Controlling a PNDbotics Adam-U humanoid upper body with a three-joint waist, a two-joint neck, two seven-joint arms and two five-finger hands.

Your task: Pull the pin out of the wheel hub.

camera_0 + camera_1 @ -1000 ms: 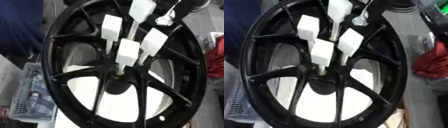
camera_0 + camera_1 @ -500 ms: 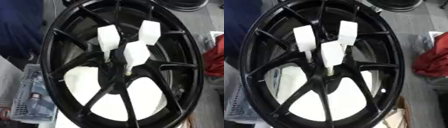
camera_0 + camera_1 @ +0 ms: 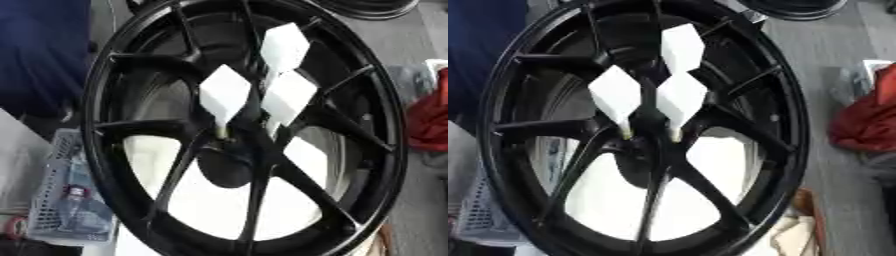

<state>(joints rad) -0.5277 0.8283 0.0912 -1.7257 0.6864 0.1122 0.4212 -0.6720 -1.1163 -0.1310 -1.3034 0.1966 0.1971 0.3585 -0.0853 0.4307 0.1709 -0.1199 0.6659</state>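
Grey floor (image 3: 833,60), glossy black spoked wheel hub (image 3: 157,125)

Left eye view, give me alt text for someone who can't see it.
A black spoked wheel fills the view, with three white diamond-headed pins standing in its hub. No robot hand shows. A mesh basket sits at lower left, and red cloth lies at the right edge.
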